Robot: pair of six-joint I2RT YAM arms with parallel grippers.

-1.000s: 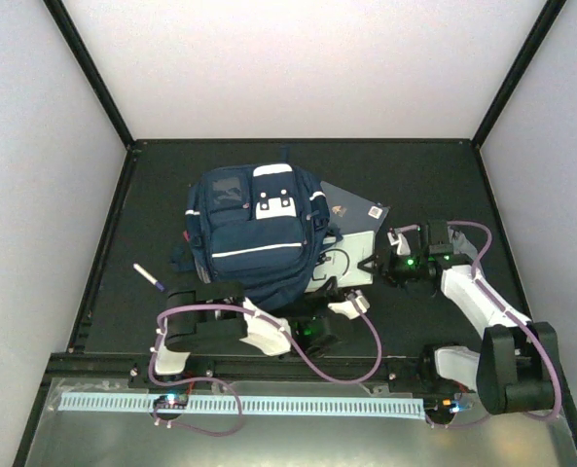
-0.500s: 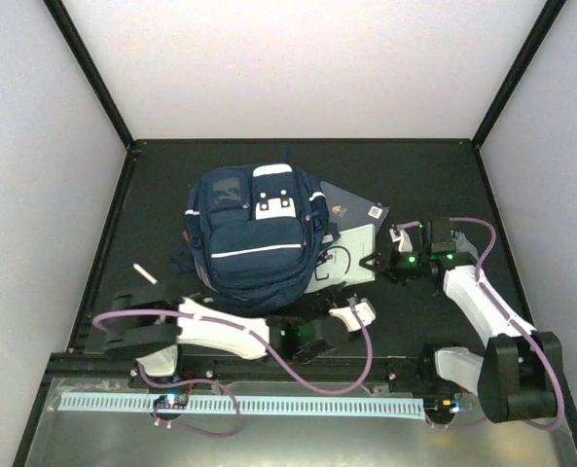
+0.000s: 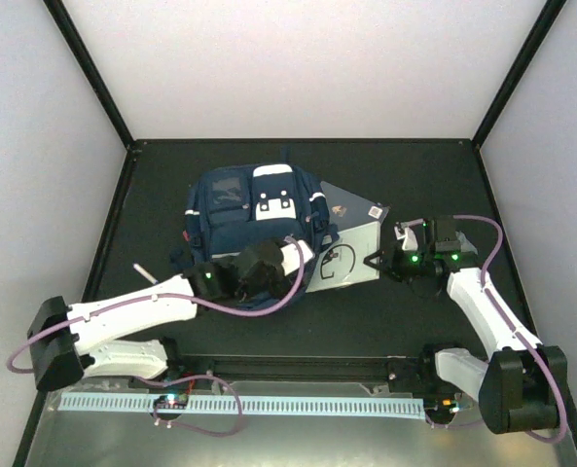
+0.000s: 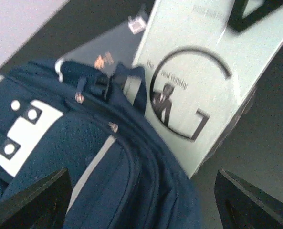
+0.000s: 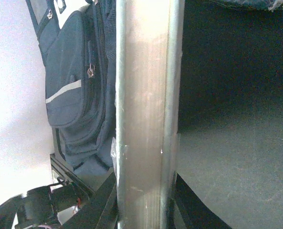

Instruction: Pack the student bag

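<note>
Black table: right gripper clamps the book; left gripper gapes above the bag. Open its seemingly closed zip first.

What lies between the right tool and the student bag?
A pale book, seen in the top view: the right tool grips its right edge, its left edge reaches the student bag.

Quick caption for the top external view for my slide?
Left gripper open over the navy student bag; right gripper grips the edge of the pale book beside the bag.
</note>
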